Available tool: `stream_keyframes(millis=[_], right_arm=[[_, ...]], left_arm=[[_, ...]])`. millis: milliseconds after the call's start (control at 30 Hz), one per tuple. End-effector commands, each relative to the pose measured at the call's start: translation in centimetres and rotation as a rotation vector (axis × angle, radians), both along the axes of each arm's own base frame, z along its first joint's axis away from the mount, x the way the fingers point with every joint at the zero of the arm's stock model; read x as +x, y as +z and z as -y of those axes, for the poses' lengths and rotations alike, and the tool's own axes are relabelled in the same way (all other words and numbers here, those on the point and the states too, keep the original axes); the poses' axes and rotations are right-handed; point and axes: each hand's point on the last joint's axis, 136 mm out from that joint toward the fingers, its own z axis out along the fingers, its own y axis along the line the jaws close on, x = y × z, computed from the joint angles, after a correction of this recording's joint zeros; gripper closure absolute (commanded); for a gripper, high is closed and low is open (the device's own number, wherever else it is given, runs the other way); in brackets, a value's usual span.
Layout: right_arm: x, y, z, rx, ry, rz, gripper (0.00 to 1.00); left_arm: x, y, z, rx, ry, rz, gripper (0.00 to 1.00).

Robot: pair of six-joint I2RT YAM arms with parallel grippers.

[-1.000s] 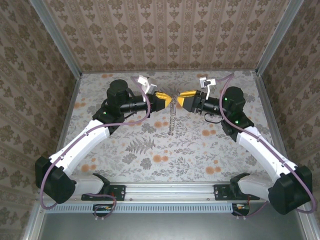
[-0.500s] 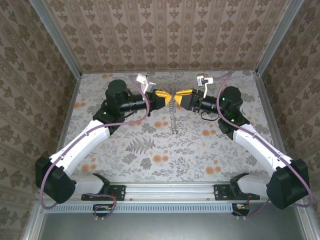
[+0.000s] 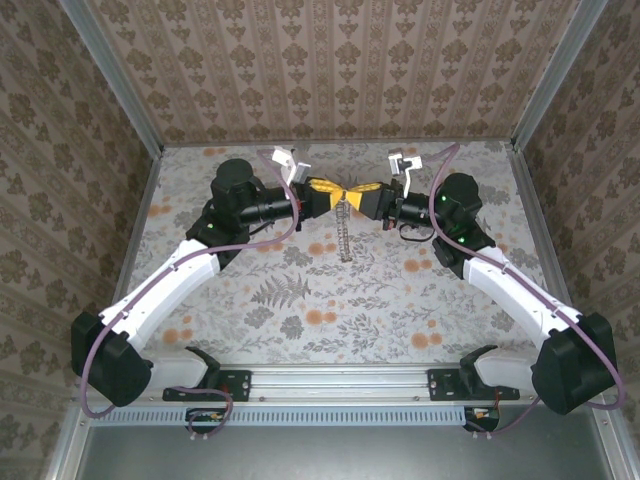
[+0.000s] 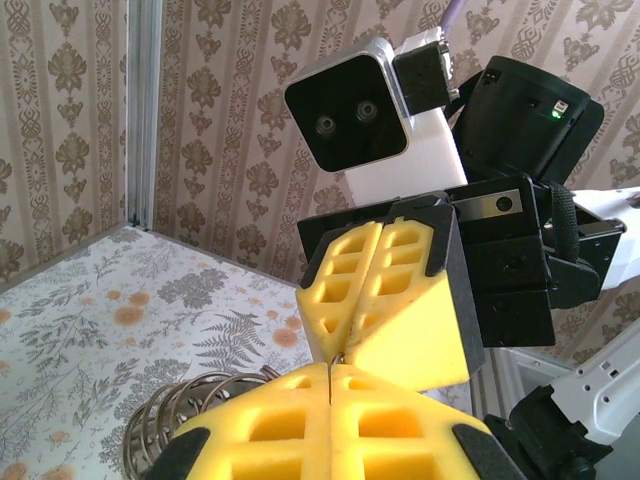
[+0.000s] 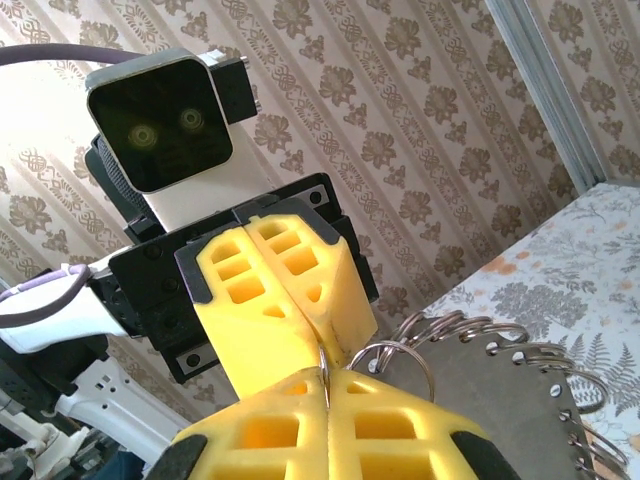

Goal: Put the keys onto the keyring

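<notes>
1. While both arms reach out over the far half of the floral table (image 3: pixel 400 300), the left gripper (image 3: pixel 336 188) and the right gripper (image 3: pixel 354 190) sit nose to nose, yellow tips touching, up off the surface.
2. The keyring (image 3: pixel 345 225) is the coiled wire. It hangs straight down from right where the two tips meet. Its low end is down near the tabletop, and I can't tell if it actually touches.
3. From the left wrist view, that arm's own yellow pads (image 4: pixel 400 430) are clamped flat together with zero gap. The right arm's pads (image 4: pixel 400 300) facing them are squeezed tight too.
4. There's a thin metal sliver (image 4: pixel 333 362) poking out at the seam where the noses touch.
5. Honestly can't tell which pair is really pinching the wire, since both are clenched at the same spot.
6. From the right wrist view, a bunch of wire rings (image 5: pixel 440 335) sits just beside the closed tips. They run along the edge of a grey plate with holes (image 5: pixel 500 400).
7. The key: can't pick it out anywhere, too small or hidden.
</notes>
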Motion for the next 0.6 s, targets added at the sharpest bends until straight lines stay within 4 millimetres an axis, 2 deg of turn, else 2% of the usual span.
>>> stream_keyframes(millis=[0,100,167,333,433,567], right_arm=[[-0.3,0.4,-0.1,-0.031,0.002,0.030,1.00],[-0.1,0.0,0.1,-0.082,-0.005,0.036,1.00],[0.2,-0.2,0.3,-0.122,-0.006,0.042,1.00],[0.0,-0.9,0.5,-0.266,0.014,0.079,1.00],[-0.1,-1.2,0.6,-0.341,0.030,0.107,1.00],[-0.2,-1.2,0.6,-0.393,0.056,0.132,1.00]], left_arm=[[-0.5,1.0,0.2,-0.020,-0.017,0.029,1.00],[-0.3,0.7,-0.2,0.020,0.012,0.034,0.98],[-0.2,0.9,-0.8,0.039,0.027,0.053,0.90],[-0.3,1.4,-2.3,0.086,-0.003,0.054,0.61],[-0.4,1.5,-2.9,0.124,-0.044,0.037,0.52],[-0.3,1.5,-3.3,0.156,-0.091,0.006,0.45]])
